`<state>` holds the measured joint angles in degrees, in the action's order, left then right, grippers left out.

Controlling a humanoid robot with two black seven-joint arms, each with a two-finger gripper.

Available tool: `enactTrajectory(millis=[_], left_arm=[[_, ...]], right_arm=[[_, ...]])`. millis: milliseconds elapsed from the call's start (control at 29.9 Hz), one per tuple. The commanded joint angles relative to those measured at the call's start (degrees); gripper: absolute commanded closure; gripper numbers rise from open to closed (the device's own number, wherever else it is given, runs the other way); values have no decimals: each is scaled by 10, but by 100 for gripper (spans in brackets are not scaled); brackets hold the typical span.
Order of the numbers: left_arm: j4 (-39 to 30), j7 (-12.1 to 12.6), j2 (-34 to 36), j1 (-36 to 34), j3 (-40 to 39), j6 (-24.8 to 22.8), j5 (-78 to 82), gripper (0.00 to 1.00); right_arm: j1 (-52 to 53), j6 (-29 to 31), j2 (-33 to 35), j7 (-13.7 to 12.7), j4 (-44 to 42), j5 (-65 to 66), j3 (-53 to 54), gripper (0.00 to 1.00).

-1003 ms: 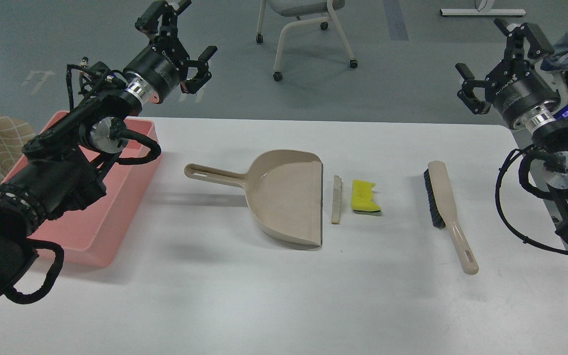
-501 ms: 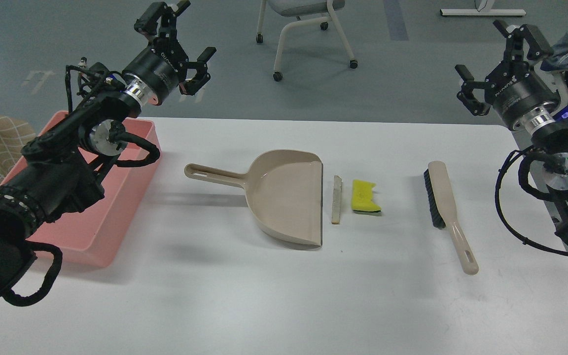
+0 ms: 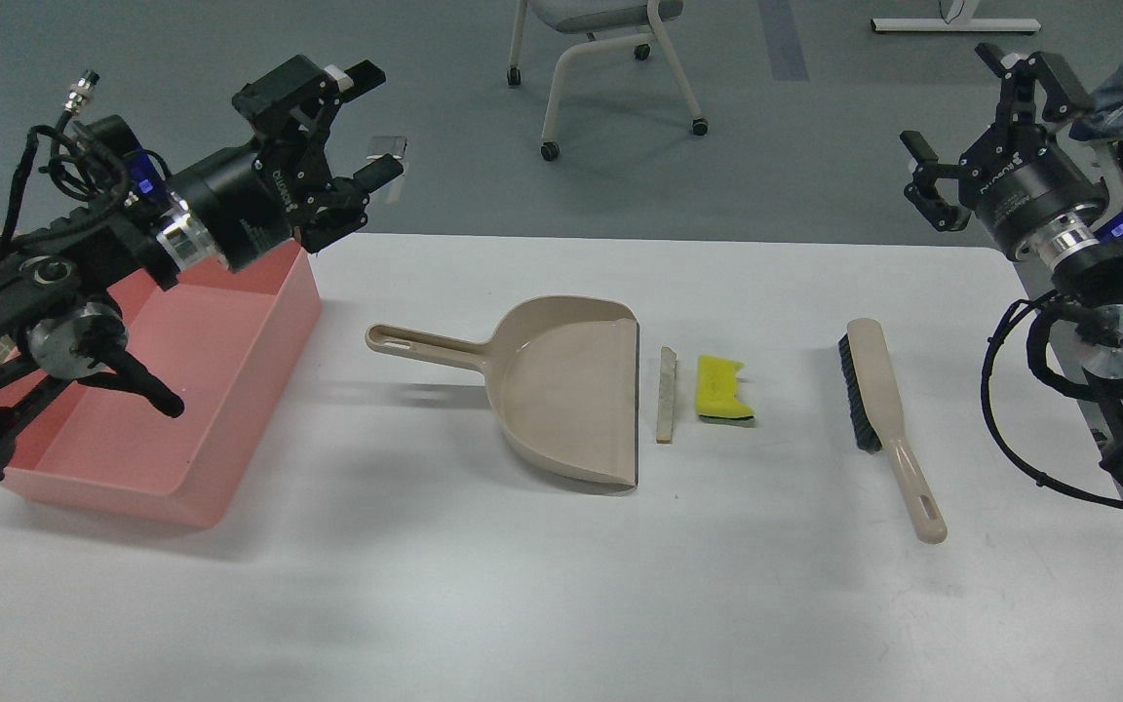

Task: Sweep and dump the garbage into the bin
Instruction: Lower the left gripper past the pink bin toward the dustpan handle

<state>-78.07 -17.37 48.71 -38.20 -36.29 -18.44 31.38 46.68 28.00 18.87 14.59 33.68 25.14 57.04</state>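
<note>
Having swung since the earlier frame: left gripper (image 3: 359,127), turned from pointing up and away to pointing rightward, hanging above the far right corner of the bin (image 3: 123,458), fingers spread apart and holding nothing. More of the bin's inside showing now with the left arm pulled back toward the left edge. Right gripper (image 3: 981,122) barely shifted, hovering beyond the table's far right corner, fingers spread wide, empty.

Lying on the white table (image 3: 484,604), untouched: dustpan (image 3: 561,390) at the middle, handle pointing left toward the bin, open mouth facing right. Resting just beside that mouth: thin bread slice (image 3: 665,394), standing on edge, running near to far. Sitting just right of the slice, slightly apart from it: yellow sponge (image 3: 722,388) with dark backing at its near end. Lying further right, well apart from the sponge: brush (image 3: 883,409), bristles facing left, handle pointing toward the near side.

Standing on the floor beyond the table: wheeled chair (image 3: 600,58).
</note>
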Motion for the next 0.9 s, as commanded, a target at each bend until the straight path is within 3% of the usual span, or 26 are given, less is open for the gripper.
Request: enactTrajectory(millis=[0,201,468,602,869], left_arm=[[-81,1,54,48,-5,54,55,2],[-100,5,63,112,4,109,140,2],[-93,27,-6,182,3,193,152,2],[-90,45,-22,190,-3,212,152,2],[-76,47,-48,225,-4,228,153,2]], right_arm=[[0,0,-1,0,0,0,0,0],[-5,0,0,0,0,1,0,0],[-7,0,0,0,-1,1,-1,0],[-6,0,1,0,-2,1,-1,0],[-6,0,1,0,-3,4,-1,0]])
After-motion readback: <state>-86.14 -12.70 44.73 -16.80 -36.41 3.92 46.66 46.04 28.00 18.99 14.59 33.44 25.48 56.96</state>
